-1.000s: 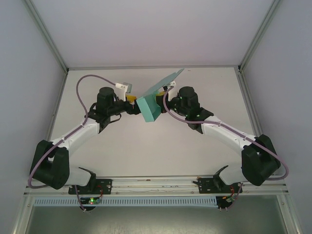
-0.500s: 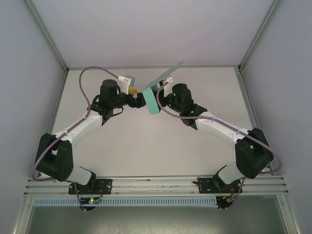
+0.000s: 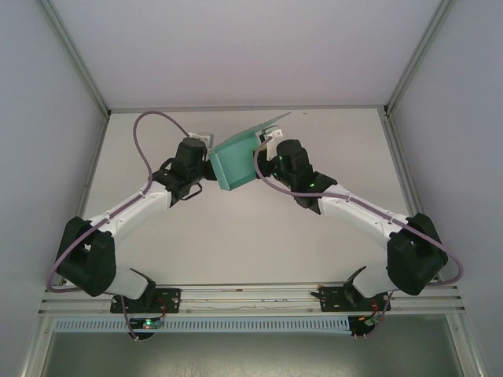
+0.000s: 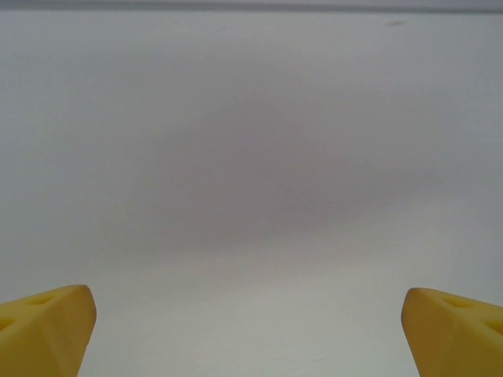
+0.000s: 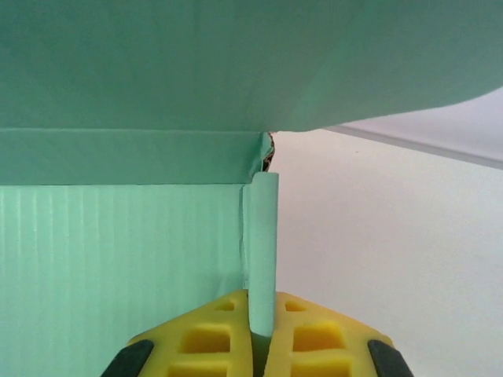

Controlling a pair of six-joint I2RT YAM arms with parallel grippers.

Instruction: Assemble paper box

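Note:
The teal-green paper box is held up off the table between the two arms, its broad face turned toward the overhead camera and a lid flap sticking up behind. My right gripper is shut on one side wall of the box, yellow fingers pinching the card edge; the open inside and the lid above fill the left of that view. My left gripper is open, its two yellow fingertips wide apart over bare table, just left of the box.
The white table lies inside a frame with grey walls on three sides. A rail runs along the near edge by both arm bases. Purple cables loop from each arm.
The box has turned so its broad face shows from above and has shifted left. The left gripper has drawn back from the box and swung to point at a slant beside it.

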